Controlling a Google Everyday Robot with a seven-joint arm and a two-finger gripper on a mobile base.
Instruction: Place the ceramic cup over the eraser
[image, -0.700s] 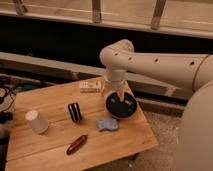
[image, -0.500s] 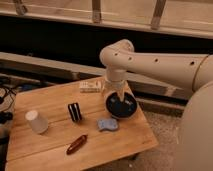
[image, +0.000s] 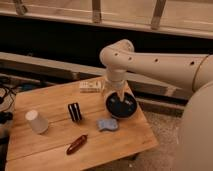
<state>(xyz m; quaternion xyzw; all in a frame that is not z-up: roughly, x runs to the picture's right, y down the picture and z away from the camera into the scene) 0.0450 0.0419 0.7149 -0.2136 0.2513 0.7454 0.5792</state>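
Gripper (image: 119, 98): mine, poised over dark bowl (image: 121, 106), tip lost against its dark interior; whether open or closed, I cannot tell. Ceramic cup (image: 37, 121): well apart from it, across table (image: 50, 100).

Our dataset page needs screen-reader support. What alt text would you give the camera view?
A robot arm's gripper hangs over a dark bowl at the right of a wooden table; the white cup stands at the left. Between them lie a black striped block, a pale blue object and a reddish-brown object; a small packet sits at the back.
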